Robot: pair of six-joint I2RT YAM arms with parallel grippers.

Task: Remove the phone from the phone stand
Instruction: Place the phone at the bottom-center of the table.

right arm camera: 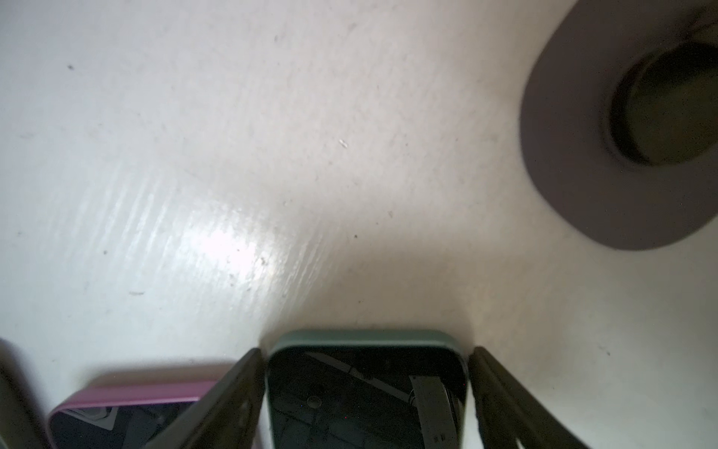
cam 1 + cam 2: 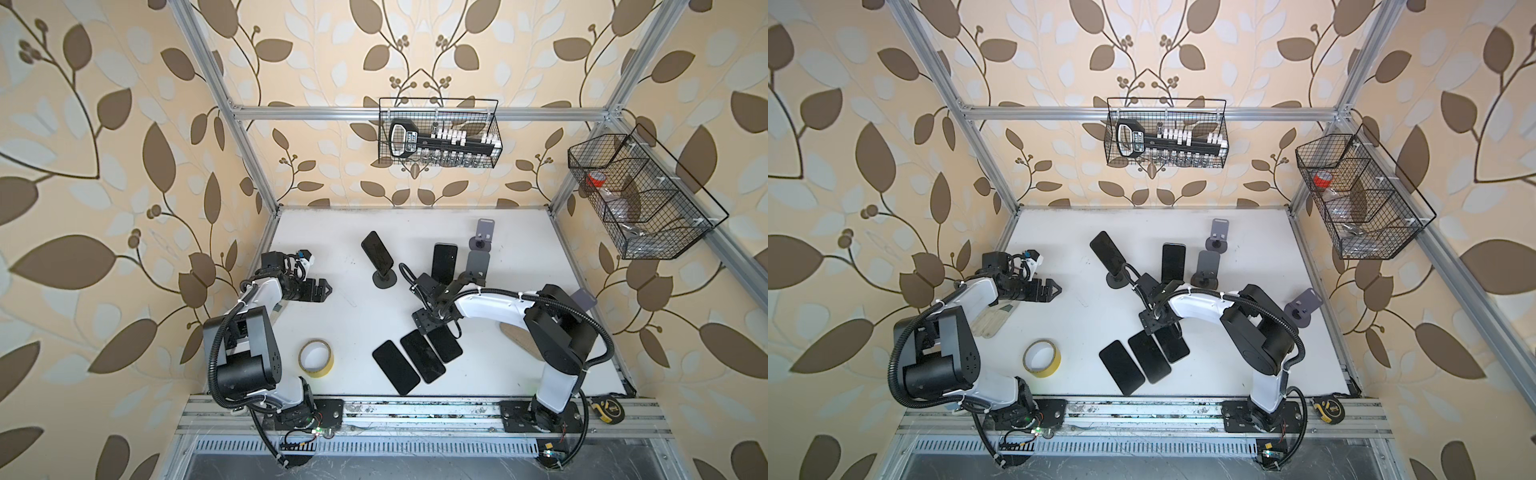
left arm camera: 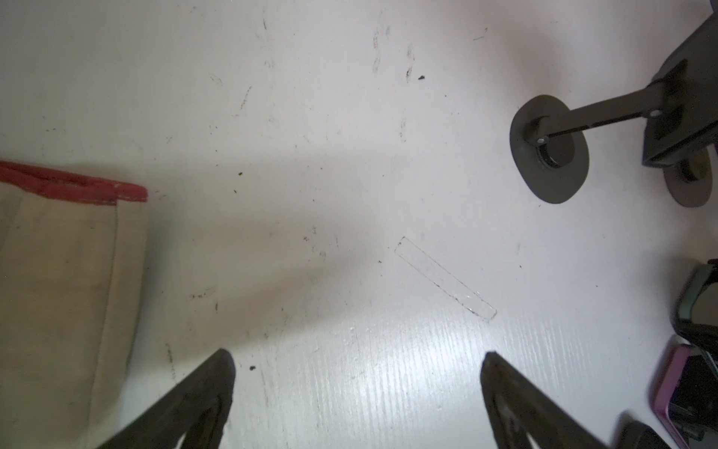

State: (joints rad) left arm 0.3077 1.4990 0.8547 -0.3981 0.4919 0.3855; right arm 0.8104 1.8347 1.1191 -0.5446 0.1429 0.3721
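Note:
In both top views a black phone (image 2: 377,250) leans on a dark phone stand (image 2: 384,279) at mid-table. A second phone (image 2: 444,263) stands upright just behind my right wrist. Three phones lie flat side by side near the front (image 2: 395,368). My right gripper (image 2: 434,330) hovers over the rightmost one. In the right wrist view that green-cased phone (image 1: 365,388) lies between the fingers, with thin gaps on both sides. The right gripper (image 1: 367,352) is open. The left gripper (image 3: 357,361) is open and empty over bare table, left of the stand (image 3: 549,149).
Empty grey stands sit at the back (image 2: 485,232), beside the upright phone (image 2: 478,262) and at the right edge (image 2: 584,297). A yellow tape roll (image 2: 316,357) lies front left. A cloth glove (image 2: 992,320) lies under the left arm. A pink-cased phone (image 1: 128,408) adjoins the green one.

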